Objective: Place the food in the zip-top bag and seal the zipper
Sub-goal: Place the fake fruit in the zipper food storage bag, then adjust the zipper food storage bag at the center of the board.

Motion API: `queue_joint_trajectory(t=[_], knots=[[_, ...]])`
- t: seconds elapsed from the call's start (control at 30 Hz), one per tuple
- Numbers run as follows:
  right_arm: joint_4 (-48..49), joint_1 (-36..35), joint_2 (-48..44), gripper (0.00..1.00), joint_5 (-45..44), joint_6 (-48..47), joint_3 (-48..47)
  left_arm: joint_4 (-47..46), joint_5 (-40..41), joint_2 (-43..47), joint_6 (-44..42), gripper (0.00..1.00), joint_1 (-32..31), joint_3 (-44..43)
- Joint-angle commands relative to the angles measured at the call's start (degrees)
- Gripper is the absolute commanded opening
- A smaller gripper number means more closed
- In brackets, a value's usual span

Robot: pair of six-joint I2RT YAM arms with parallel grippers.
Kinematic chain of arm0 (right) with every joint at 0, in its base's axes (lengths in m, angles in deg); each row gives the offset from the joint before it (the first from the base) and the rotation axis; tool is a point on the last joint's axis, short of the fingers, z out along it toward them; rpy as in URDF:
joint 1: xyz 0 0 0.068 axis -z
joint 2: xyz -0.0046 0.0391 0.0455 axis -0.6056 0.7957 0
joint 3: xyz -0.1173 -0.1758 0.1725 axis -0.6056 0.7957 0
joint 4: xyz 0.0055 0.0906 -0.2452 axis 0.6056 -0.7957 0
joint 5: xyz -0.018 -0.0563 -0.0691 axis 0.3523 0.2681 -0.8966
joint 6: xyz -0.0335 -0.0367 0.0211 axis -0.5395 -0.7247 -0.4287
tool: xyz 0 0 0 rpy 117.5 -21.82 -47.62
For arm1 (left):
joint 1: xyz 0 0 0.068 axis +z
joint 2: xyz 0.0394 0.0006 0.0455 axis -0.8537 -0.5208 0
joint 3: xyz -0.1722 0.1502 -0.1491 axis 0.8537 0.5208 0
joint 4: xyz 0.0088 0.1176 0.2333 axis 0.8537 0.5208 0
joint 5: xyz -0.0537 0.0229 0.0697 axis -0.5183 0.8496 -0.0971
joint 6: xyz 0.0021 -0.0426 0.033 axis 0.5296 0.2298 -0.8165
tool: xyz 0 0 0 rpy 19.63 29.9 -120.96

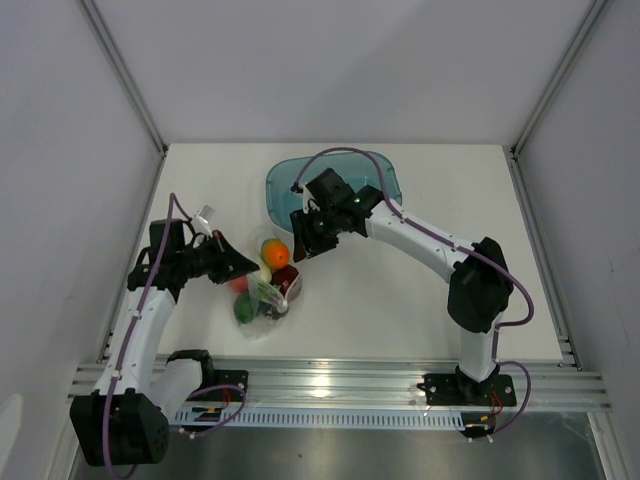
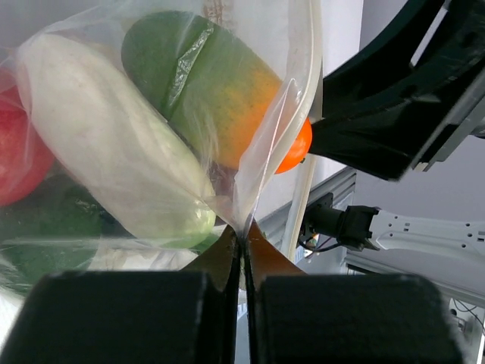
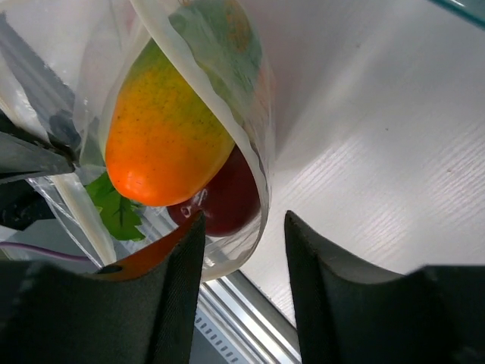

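Observation:
The clear zip-top bag [image 1: 268, 300] lies on the white table with several toy foods inside: an orange-green fruit [image 1: 274, 252], a dark red one [image 1: 287, 280], a green one [image 1: 244, 309]. My left gripper [image 1: 250, 268] is shut on the bag's left edge; in the left wrist view the jaws [image 2: 244, 236] pinch the plastic, with a white oblong [image 2: 114, 144], the orange-green fruit [image 2: 212, 83] and a red piece [image 2: 19, 155] behind it. My right gripper [image 1: 303, 245] is open above the bag's right side. In the right wrist view [image 3: 242, 250] the zipper strip [image 3: 227, 114] curves over the orange-green fruit [image 3: 163, 129] and the dark red fruit [image 3: 227, 199], and the bag's rim passes between the fingers.
The teal translucent tub [image 1: 380, 178] stands at the back of the table, just behind my right wrist. White walls enclose the table on three sides. A metal rail [image 1: 350, 385] runs along the near edge.

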Motion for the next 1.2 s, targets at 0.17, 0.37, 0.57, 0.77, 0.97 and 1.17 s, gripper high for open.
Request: queue_joint_trajectory(t=[0.17,0.37,0.57,0.77,0.97,1.17], knots=[[-4.87,-1.05,1.14,0.0,-5.05,-1.25,-5.5,-6.42,-3.85,4.12,5.75,0.0,0.62,2.71],[-11.92,-5.01,-4.04,0.0,-17.2,-8.38,-18.08,-21.53,-9.92,2.72,19.47,0.01,0.62,2.54],[-11.04,-2.73,-7.4,0.0,-13.26,-8.57,-6.6,-13.51,-4.04,2.8,21.07,0.01,-2.88,0.59],[-6.66,-1.23,-9.66,0.0,-11.22,-9.61,0.72,-7.24,3.96,6.91,23.45,0.01,-13.43,9.83],[-7.88,-1.22,-10.64,0.0,-10.79,-9.79,-8.67,6.21,14.67,14.67,22.3,0.0,-14.84,-11.55],[1.87,-1.94,-17.76,0.0,-10.44,-6.9,0.0,12.63,17.16,14.24,20.64,0.0,-15.81,-4.64]])
